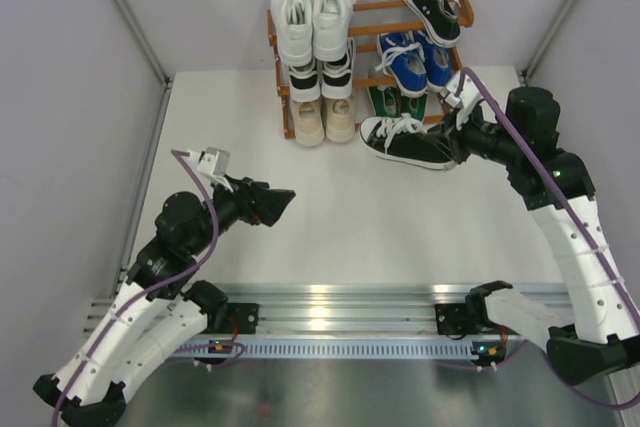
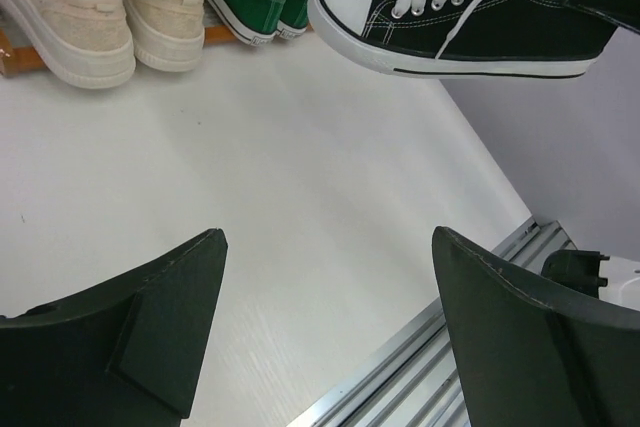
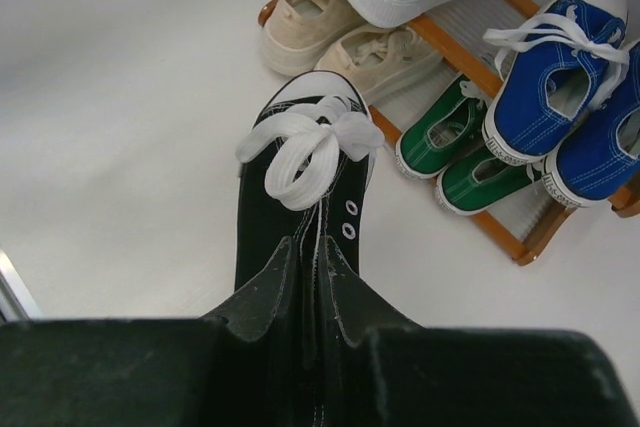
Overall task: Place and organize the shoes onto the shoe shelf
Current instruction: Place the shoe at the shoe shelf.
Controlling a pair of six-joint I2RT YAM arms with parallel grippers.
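Right fingers pinch the heel of the black shoe, which runs left to right just in front of the shoe shelf, toe pointing left; held by that thin edge it might slip or bump the green shoes, while left fingers are spread wide, empty.
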